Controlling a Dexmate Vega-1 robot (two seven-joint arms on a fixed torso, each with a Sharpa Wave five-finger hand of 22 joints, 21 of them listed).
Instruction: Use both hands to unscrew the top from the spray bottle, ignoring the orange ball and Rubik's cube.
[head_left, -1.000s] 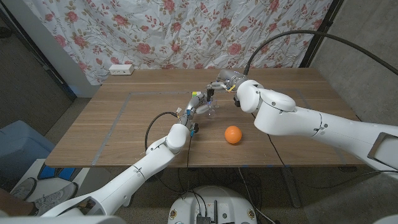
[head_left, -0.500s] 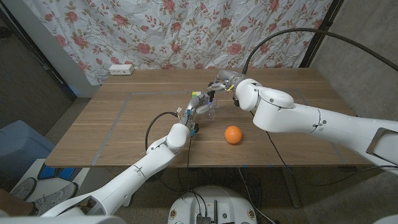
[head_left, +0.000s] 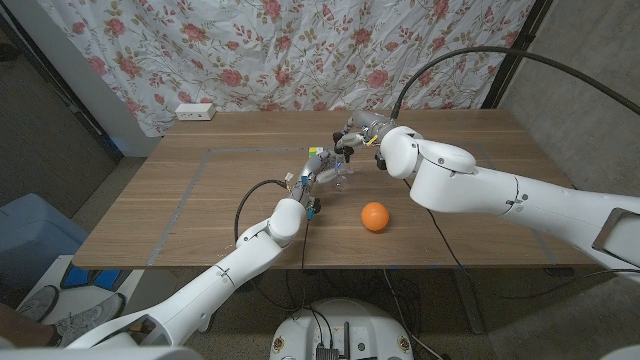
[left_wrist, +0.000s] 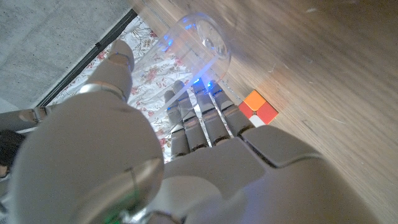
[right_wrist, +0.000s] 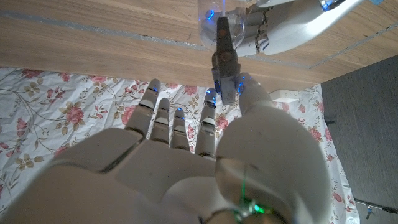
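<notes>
**Both hands at the spray bottle, mid-table**

Left hand (head_left: 318, 172) grips the clear plastic spray bottle (left_wrist: 202, 42), fingers (left_wrist: 198, 118) wrapped around its body, holding it above the wooden table (head_left: 200, 200). Right hand (head_left: 352, 138) pinches the dark spray top (right_wrist: 224, 59) between thumb and a fingertip, the other fingers (right_wrist: 158, 118) spread. Just beside the left hand lies the multicoloured Rubik's cube (left_wrist: 260, 107), on the table. Nearer the table's front edge sits the orange ball (head_left: 374, 216), apart from both hands.
</notes>
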